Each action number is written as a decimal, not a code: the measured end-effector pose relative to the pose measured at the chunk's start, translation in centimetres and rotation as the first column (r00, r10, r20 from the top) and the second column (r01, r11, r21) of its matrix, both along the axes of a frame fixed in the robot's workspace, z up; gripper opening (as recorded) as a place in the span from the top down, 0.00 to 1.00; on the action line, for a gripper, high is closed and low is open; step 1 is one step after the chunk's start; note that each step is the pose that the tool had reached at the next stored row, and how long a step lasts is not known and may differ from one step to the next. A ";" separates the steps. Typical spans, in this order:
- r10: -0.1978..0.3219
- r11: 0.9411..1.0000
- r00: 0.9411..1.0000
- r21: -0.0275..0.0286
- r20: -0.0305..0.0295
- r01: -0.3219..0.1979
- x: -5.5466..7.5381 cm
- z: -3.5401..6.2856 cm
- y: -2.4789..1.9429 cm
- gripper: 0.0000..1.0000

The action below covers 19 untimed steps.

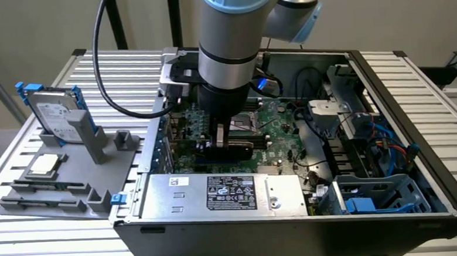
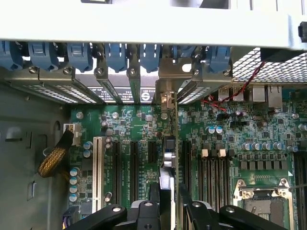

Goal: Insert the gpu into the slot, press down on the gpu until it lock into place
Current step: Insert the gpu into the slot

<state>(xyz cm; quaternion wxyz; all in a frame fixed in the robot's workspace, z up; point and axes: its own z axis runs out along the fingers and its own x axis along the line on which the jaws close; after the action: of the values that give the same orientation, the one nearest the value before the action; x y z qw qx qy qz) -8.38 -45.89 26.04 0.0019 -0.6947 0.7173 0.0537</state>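
Slatted desk (image 1: 63, 245), open PC case (image 1: 297, 241) — gripper (image 1: 228, 147), twelve o'clock of the power supply (image 1: 177, 195), clamps the gpu (image 2: 168, 167) edge-on, jaws narrow.

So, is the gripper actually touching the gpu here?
Touching. The wrist view shows the gpu edge-on between the fingers of the gripper, both pressed against its faces.

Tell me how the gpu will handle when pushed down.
Probably stiff: the gpu stands thin and straight, edge-on in the gripper. Likely to tip sideways if pushed off-centre, being so narrow. Seemingly light: small against the motherboard.
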 end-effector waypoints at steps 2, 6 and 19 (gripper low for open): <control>0.000 1.000 1.000 0.000 0.000 0.000 0.0 0.00 0.00 0.74; 0.000 1.000 1.000 0.000 -0.001 0.000 0.1 0.00 0.00 0.74; -0.005 1.000 1.000 0.000 -0.013 0.005 0.4 0.00 0.00 0.74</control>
<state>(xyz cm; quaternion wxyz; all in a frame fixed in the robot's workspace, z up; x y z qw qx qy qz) -7.97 -45.89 26.04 -0.0027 -0.6926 0.7189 0.0584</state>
